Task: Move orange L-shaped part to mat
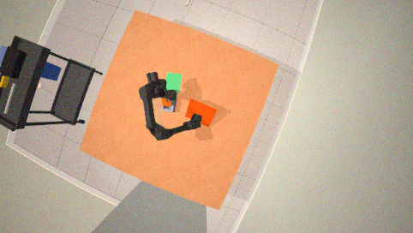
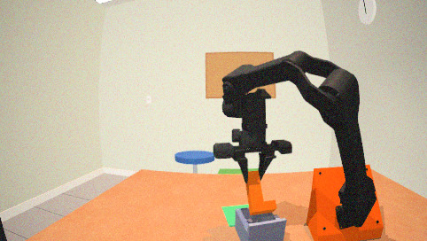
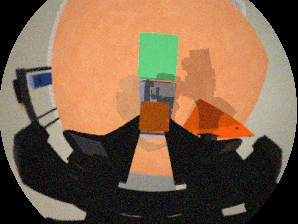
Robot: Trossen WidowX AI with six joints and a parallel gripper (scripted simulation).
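Orange L-shaped part hanging upright, clear above the grey tray, upper end pinched in the partly closed gripper. Foot of the L possibly just over the pocket. Green mat beside the tray.

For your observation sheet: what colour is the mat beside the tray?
Green mat; clearest in the top view.
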